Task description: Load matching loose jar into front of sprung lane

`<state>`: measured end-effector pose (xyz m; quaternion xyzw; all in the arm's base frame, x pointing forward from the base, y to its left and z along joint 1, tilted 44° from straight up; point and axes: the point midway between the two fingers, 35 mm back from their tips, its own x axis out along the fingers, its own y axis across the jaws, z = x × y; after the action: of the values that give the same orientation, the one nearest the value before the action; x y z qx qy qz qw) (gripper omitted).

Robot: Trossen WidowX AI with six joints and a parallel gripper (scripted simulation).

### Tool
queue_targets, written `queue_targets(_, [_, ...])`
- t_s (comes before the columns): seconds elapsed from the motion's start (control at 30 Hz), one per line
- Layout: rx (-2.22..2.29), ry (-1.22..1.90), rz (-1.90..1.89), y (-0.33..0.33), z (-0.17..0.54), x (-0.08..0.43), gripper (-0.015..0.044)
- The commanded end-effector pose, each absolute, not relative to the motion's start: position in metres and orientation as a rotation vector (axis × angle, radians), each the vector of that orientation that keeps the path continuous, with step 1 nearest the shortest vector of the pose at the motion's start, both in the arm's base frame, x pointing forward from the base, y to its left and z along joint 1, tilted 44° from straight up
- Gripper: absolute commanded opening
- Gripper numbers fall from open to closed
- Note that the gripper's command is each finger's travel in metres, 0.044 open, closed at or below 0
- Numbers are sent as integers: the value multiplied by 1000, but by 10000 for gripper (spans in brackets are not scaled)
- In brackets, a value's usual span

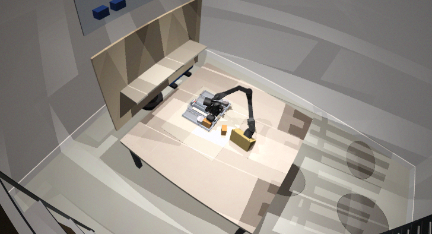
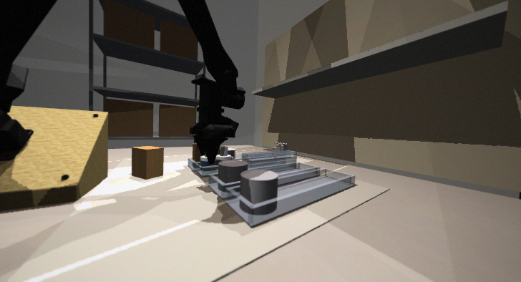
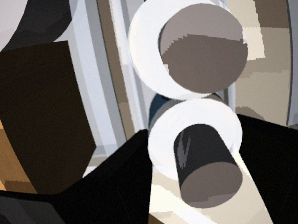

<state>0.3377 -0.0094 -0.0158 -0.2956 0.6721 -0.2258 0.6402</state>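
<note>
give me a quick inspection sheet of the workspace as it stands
surface: pale table bearing a clear lane rack
job's things: white jar between the fingers, in line with a second white jar in the same lane
clutter: two dark cylinders in the nearer lanes; brown blocks beside the rack
grippers: gripper shut on the white jar, low at the far lane's front
cables: nothing seen
surroundings: wall shelf on a panel; storage racking behind
</note>
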Motion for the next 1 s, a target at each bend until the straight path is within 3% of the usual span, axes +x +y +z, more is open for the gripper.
queue_targets(0.0, [-673, 1520, -522, -10, -15, 339, 0])
queue_targets(0.97, [-673, 1520, -521, -10, -16, 334, 0])
